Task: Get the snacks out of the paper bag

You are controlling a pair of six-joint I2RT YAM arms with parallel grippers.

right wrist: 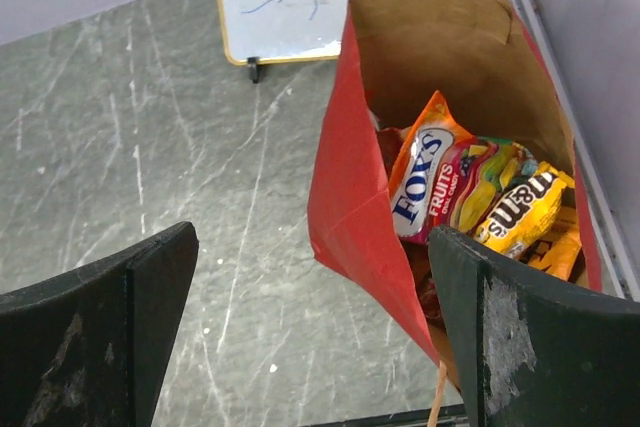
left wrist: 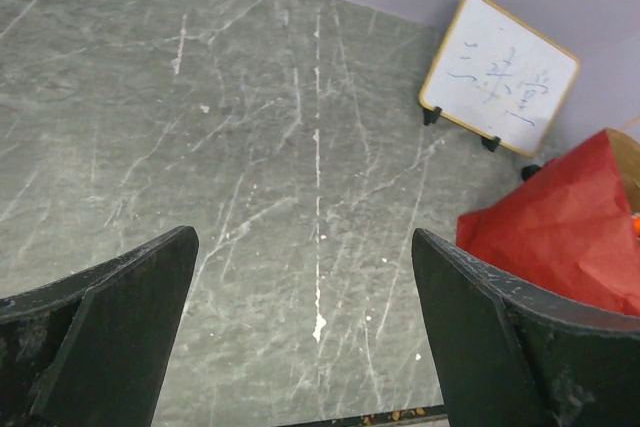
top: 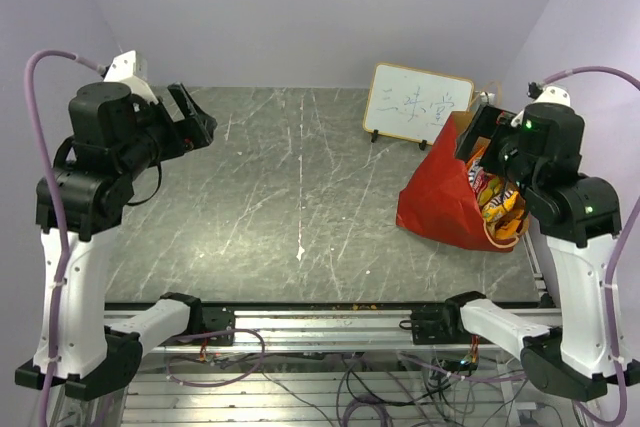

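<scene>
Snacks (right wrist: 470, 187) are all inside the paper bag (right wrist: 350, 197), none lies on the bench (top: 300, 177). The right gripper (right wrist: 310, 242) hangs over the near side of the bag's mouth, its jaws wide apart and holding nothing; the right finger is in front of the bag's near edge, the left finger is over bare bench to the left of the bag. I cannot tell if a finger touches the bag. On top of the pile in the bag there is an orange Fox's Fruits packet (right wrist: 425, 182), and just right of it a yellow M&M's packet (right wrist: 520, 212); more packets below are partly hidden. The left gripper (left wrist: 305, 242) is well apart from the bag, far to its left, above the bench, also wide and holding nothing. Behind the bag, at its far left corner, a small whiteboard (top: 415, 102) stands on black feet near the wall.
</scene>
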